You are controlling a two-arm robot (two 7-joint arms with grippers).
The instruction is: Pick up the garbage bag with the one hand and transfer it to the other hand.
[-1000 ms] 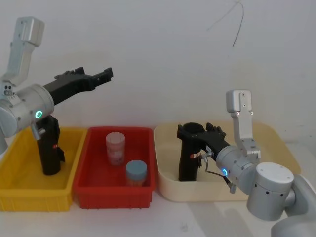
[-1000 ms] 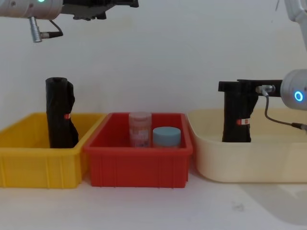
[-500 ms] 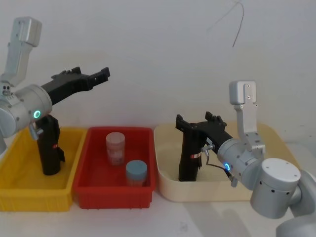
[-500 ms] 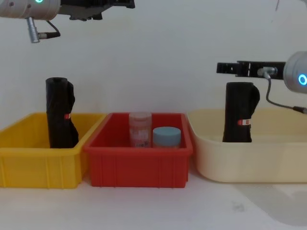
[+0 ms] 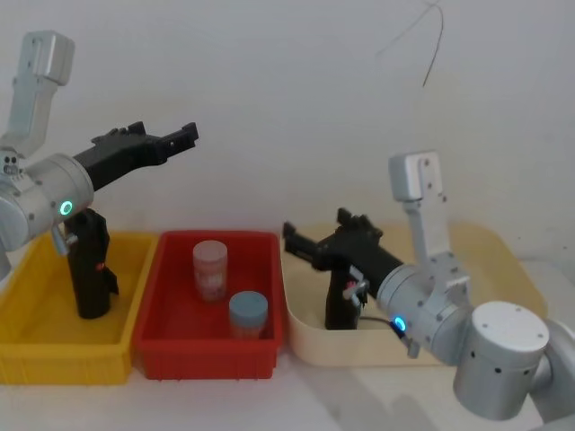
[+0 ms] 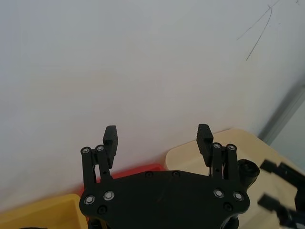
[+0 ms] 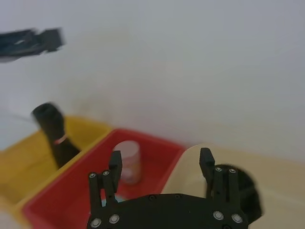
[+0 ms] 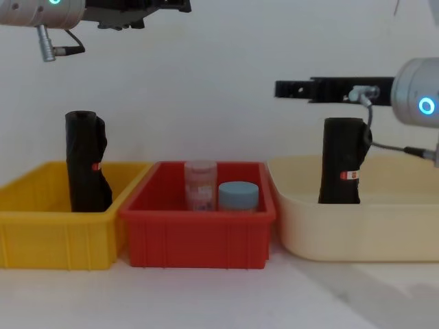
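A tightly rolled black garbage bag (image 8: 341, 159) with a small red-and-white label is seen standing upright in a cream tub (image 8: 357, 240) on the right of a white table. It is not held by anything. The right gripper (image 8: 291, 89), mounted on a silver wrist with a blue-lit ring, is held level above the top of the bag and apart from it, and its fingertips are pointed past the bag toward the robot's left. Its two black fingers are spread wide, with nothing between them. The left gripper (image 5: 166, 136), on a wrist with a green-lit ring, is raised high over the left end of the table, well apart from the bag; its fingers are likewise spread and nothing is gripped. Below it, a second black roll (image 8: 86, 164) with an orange-red mark is stood in a yellow bin (image 8: 41, 240). Between the yellow bin and the cream tub a red bin (image 8: 199, 240) is placed, and in it a clear jar (image 8: 200, 185) and a blue-lidded jar (image 8: 239, 195) are set just beside each other.
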